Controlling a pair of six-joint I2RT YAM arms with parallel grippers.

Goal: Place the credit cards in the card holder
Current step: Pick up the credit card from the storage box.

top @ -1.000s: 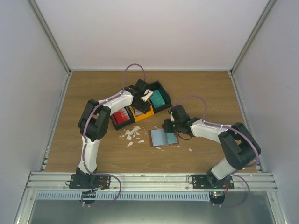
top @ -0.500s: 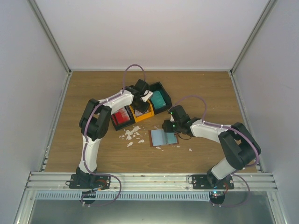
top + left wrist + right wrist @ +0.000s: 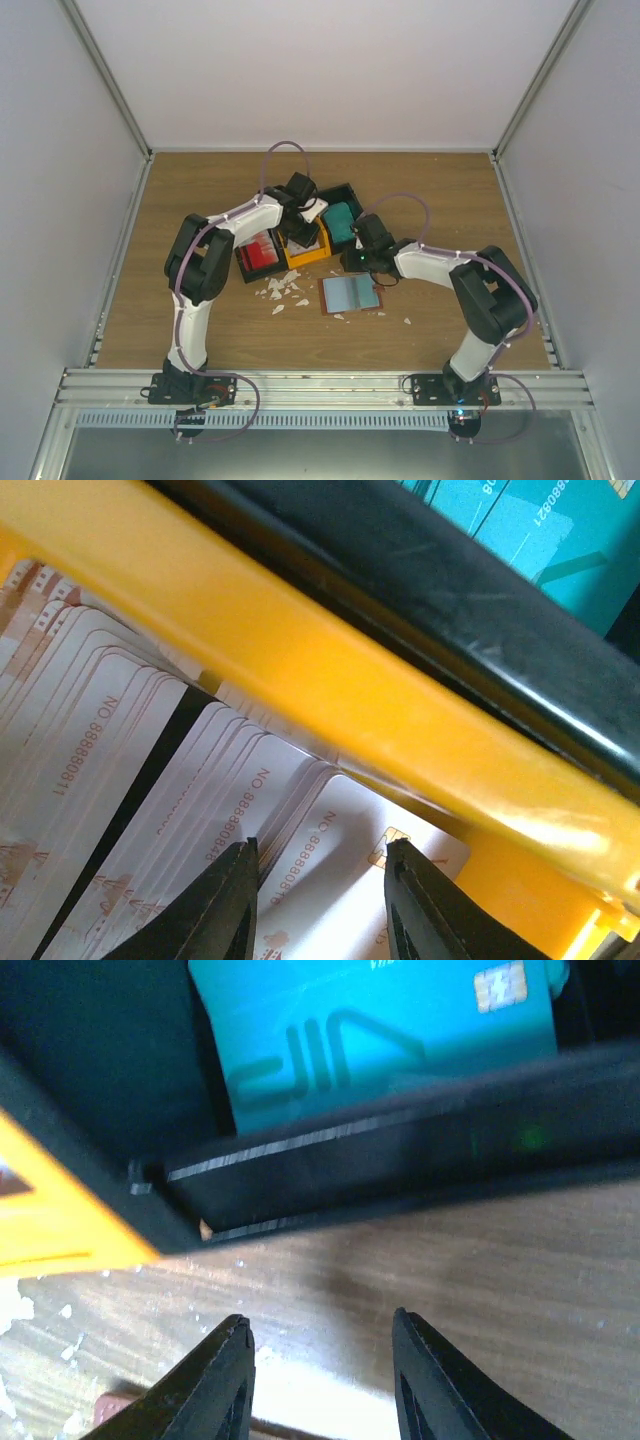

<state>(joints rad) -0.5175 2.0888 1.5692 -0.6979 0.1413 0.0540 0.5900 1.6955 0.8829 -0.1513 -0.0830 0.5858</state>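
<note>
Right arm has swung off the card holder's side toward the bins since a second ago; left fingers have drawn closer together. We see white-pinkish credit cards fanned in a loose, overlapping stack: thin, glossy, round-cornered, with printed numbers and a gold chip on the top one. Left end effector sits on that stack with its fingers partly spread astride the top cards, and no pinch we can confirm. Risk: slick faces and stepped edges mean a close could grab several cards, or skid and take none. The orange bin wall, smooth hard plastic, is just beside the fingers and could snag a lift. Teal cards lie flat in the next compartment behind a scuffed black bin wall. Right end effector is spread and empty over the wood-grain table, just short of that wall, so going forward low would shove the bin. Both wrists crowd the same bins, so arm contact is possible. Red cards fill the left compartment. Card holder lies open and flat on the table near the bins; whether it holds a card we can't tell. White scraps litter the wood just left of it.
</note>
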